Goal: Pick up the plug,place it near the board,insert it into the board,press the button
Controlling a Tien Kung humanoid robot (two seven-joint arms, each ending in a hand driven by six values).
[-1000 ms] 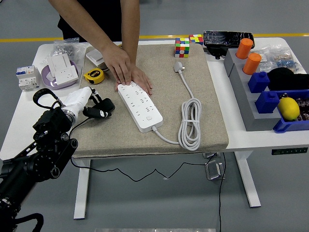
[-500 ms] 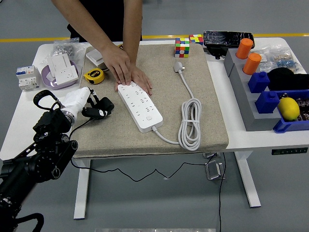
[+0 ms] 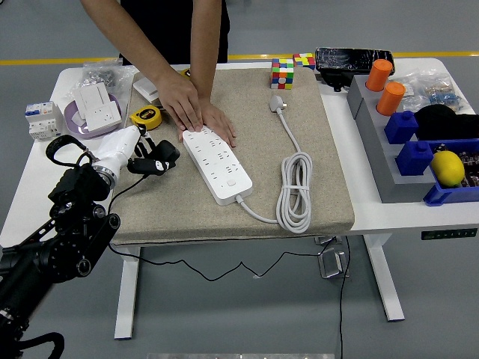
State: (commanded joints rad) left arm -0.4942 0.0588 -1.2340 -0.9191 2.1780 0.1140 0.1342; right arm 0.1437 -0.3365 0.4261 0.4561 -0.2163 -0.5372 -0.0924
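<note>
My left hand (image 3: 144,160), in a white glove, comes in from the lower left and is shut on a black plug (image 3: 162,155) whose black cord hangs off the table's front. It holds the plug just above the tan mat (image 3: 329,172), a short way left of the white power strip (image 3: 218,166). The strip lies diagonally on the mat, its button (image 3: 231,182) near the close end. A person's two hands (image 3: 191,108) press down on the strip's far end. The strip's own white plug (image 3: 278,102) and coiled cable (image 3: 296,191) lie to the right.
A yellow tape measure (image 3: 146,117), a white socket on a purple plate (image 3: 96,105) and a breaker (image 3: 39,120) sit at the back left. Rubik's cubes (image 3: 282,73) stand at the mat's back edge. A grey stepped block with orange cylinders (image 3: 379,75) and a blue bin with a lemon (image 3: 447,168) fill the right.
My left hand has carried the black plug slightly up and to the right, closer to the power strip. The person's hands stay on the strip.
</note>
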